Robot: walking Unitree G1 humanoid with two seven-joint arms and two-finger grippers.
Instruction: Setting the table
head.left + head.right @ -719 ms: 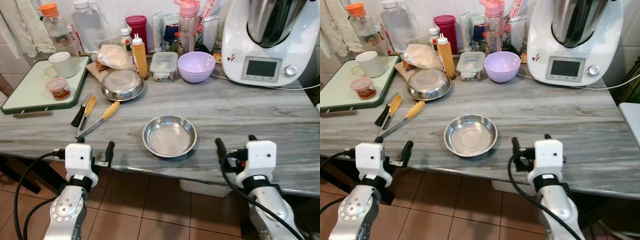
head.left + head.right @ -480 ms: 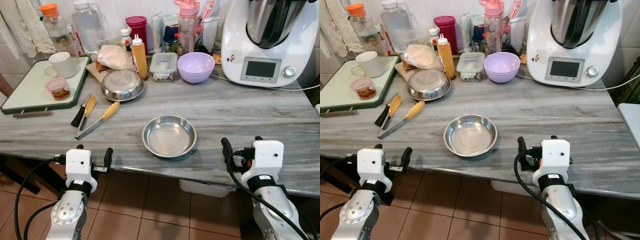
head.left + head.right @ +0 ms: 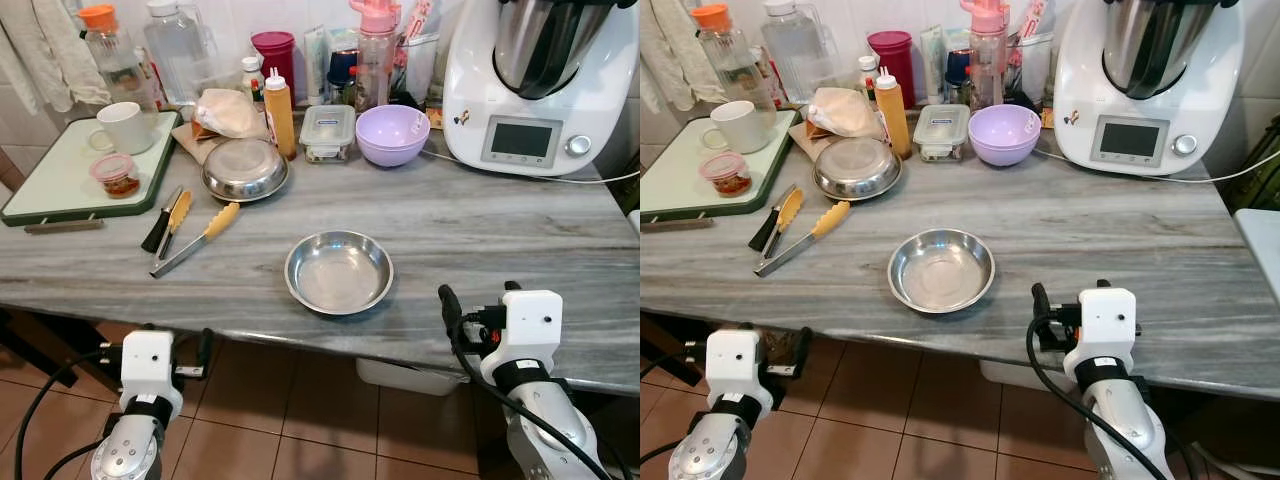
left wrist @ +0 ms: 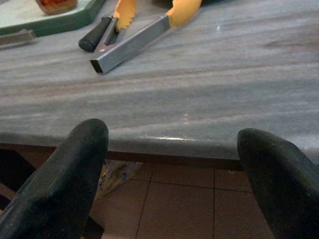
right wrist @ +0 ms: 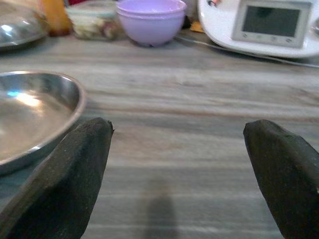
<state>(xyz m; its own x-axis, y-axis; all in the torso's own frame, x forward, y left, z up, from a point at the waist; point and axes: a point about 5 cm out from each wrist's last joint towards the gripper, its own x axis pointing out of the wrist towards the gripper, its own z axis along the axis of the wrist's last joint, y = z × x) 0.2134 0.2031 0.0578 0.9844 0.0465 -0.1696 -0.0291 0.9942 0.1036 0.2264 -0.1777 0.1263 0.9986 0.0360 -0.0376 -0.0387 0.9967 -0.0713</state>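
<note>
A shallow steel dish lies empty near the front middle of the grey marble table. My left gripper is open and is just in front of the table's front edge, about level with the tabletop, left of the dish; the left wrist view has its fingers wide apart before the edge, with yellow-tipped tongs beyond. My right gripper is open at the front edge, right of the dish, a little above the tabletop. In the right wrist view the dish lies just past one finger. Neither gripper holds anything.
An upturned steel bowl, tongs and a black-handled tool lie at left. A green tray holds a mug and a small tub. A purple bowl, a lidded box, bottles and a white kitchen machine line the back.
My left gripper has sunk from a little above the tabletop to about level with it. My right gripper has drawn back and down a little. The things on the table have not moved.
</note>
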